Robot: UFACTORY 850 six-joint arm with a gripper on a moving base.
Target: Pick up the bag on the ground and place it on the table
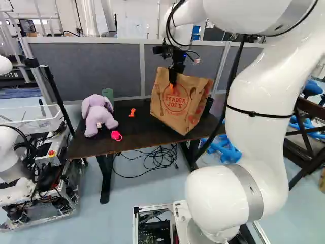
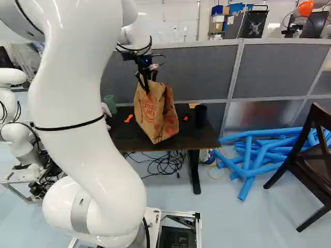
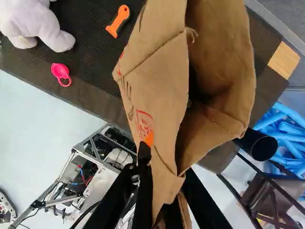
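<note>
- A brown paper bag [image 1: 177, 104] with red print is in the upper middle of the left base view, tilted, over the right part of the dark table [image 1: 84, 146]. Whether its lowest corner touches the tabletop, I cannot tell.
- The black gripper [image 1: 172, 81] reaches down to the bag's upper edge. In the wrist view, its jaws are closed on a fold of paper, one to each side, apart only by the bunched paper; the bag's mouth gapes open just ahead of them.
- The white arm [image 1: 256, 132] fills the right side of the left base view and arches over to the bag from above.
- A lilac plush animal [image 1: 99, 116] sits on the table, left of centre in the left base view, with a green cylinder [image 1: 107, 94] just behind it.
- Near the plush, a small orange tool [image 1: 132, 112] and a bright pink ring-shaped piece [image 1: 116, 135] lie on the tabletop.
- A black cup [image 2: 200, 115] is at the table's right end in the right base view.
- Under the table, loose black cables [image 2: 166, 165] coil on the pale floor.
- At the right of the right base view, blue tubes [image 2: 258, 155] lie in a heap beside a dark wooden chair [image 2: 312, 163].
- Another robot [image 1: 12, 162] stands at the far left of the left base view.
</note>
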